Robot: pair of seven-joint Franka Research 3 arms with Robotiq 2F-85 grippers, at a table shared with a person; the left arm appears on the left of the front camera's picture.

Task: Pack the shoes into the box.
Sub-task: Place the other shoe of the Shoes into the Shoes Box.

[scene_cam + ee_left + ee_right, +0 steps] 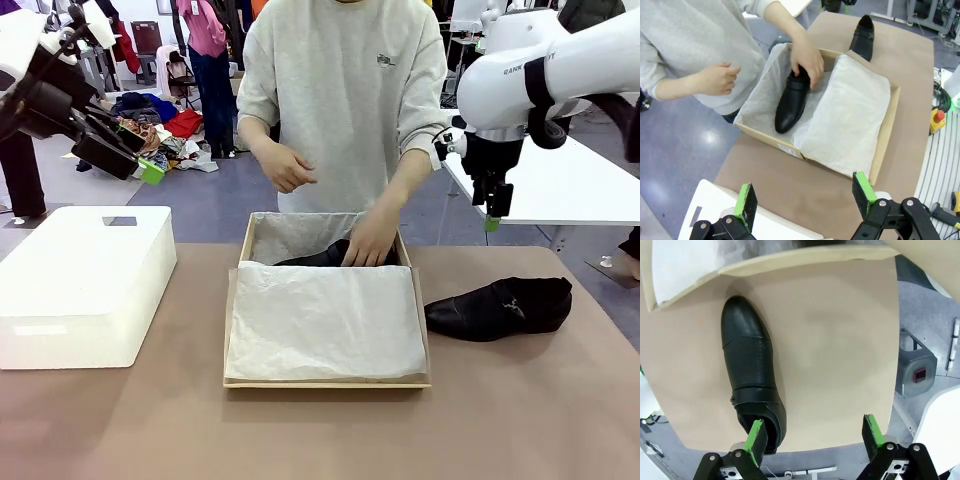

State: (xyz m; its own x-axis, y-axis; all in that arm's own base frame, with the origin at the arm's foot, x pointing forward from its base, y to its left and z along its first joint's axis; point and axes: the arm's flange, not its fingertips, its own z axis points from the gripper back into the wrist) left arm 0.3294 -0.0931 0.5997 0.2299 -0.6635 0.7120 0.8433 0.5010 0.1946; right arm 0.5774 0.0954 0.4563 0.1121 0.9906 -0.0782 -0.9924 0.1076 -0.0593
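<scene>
R tool [813,436]: jaws wide, empty, hanging over heel end of shoe [749,367] lying on desk [840,350], beside box [805,259]. L tool [805,197]: wide, empty, high, clear of box. Other shoe [791,100] inside box on tissue [855,110], person's hand [807,61] on it. Likely risks: R pad lands atop heel, shoe skids; L tool descent meets hand.

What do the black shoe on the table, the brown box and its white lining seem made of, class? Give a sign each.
Pointed black shoe: probably leather, smooth with a soft sheen and a perforated panel.
Shallow brown box: cardboard, matte, thin raw edges.
White lining: tissue paper, thin and crinkled.
</scene>
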